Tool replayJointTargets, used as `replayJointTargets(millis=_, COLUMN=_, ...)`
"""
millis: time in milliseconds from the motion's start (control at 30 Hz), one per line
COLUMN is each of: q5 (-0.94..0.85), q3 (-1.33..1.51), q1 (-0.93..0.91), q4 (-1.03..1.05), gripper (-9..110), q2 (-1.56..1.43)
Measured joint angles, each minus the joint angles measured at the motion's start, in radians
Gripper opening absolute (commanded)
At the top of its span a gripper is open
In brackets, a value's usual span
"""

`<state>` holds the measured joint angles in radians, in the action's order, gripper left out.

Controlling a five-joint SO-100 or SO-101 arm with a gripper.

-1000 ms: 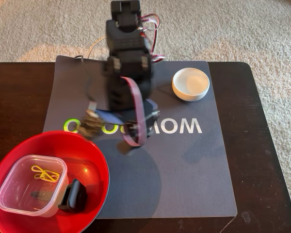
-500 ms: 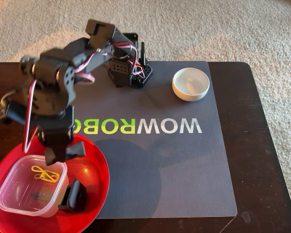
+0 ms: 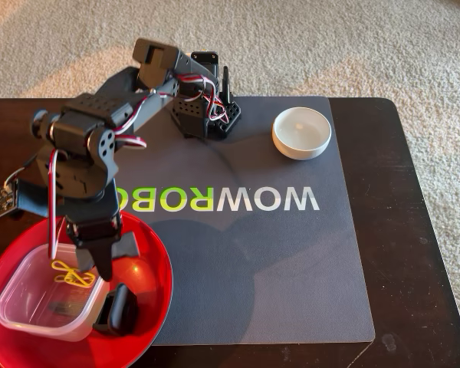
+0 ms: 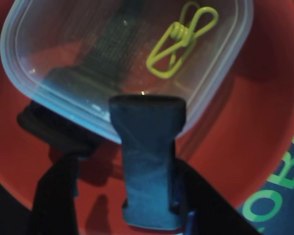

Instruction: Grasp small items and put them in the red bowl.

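Observation:
The red bowl (image 3: 149, 268) sits at the front left of the fixed view, and its red wall (image 4: 264, 122) fills the wrist view. Inside it lies a clear square tub (image 3: 31, 303) (image 4: 63, 58) holding a yellow wire clip (image 3: 70, 274) (image 4: 179, 44). A dark grey rounded block (image 3: 119, 309) rests beside the tub. My gripper (image 3: 103, 257) (image 4: 137, 196) hangs over the bowl just above the tub's rim. It is shut on a black angular bracket (image 4: 147, 147), which stands upright between the dark fingers.
A small white bowl (image 3: 301, 133) stands at the back right of the grey mat (image 3: 291, 261). The arm's base (image 3: 207, 115) is at the mat's back edge. The dark wooden table (image 3: 414, 230) ends to the right of the mat.
The arm has swung from the mat's middle to the left and over the red bowl. Over the last half second the gripper dropped lower toward the tub.

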<state>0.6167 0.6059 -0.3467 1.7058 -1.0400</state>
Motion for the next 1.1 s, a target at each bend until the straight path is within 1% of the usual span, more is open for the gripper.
replayJointTargets(millis=167, q5=0.12, q3=0.305, q1=0.124, q4=0.0, gripper=25, q2=-0.307)
replayJointTargets(millis=267, q5=0.167, q3=0.411, q1=0.143, q4=0.0, gripper=25, q2=-0.419)
replayJointTargets(millis=367, q5=0.173, q3=0.374, q1=0.091, q4=0.0, gripper=25, q2=-0.353)
replayJointTargets(millis=567, q5=0.14, q3=0.061, q1=-0.037, q4=0.0, gripper=29, q2=-0.137)
replayJointTargets(millis=633, q5=0.129, q3=0.014, q1=-0.066, q4=0.0, gripper=31, q2=-0.089)
replayJointTargets(millis=800, q5=0.127, q3=0.109, q1=-0.132, q4=0.0, gripper=31, q2=-0.114)
replayJointTargets(millis=933, q5=0.127, q3=0.153, q1=-0.247, q4=0.008, gripper=31, q2=-0.081)
replayJointTargets(millis=1000, q5=0.121, q3=0.206, q1=-0.249, q4=0.002, gripper=32, q2=-0.104)
replayJointTargets(millis=1100, q5=0.104, q3=0.207, q1=-0.213, q4=0.011, gripper=31, q2=-0.127)
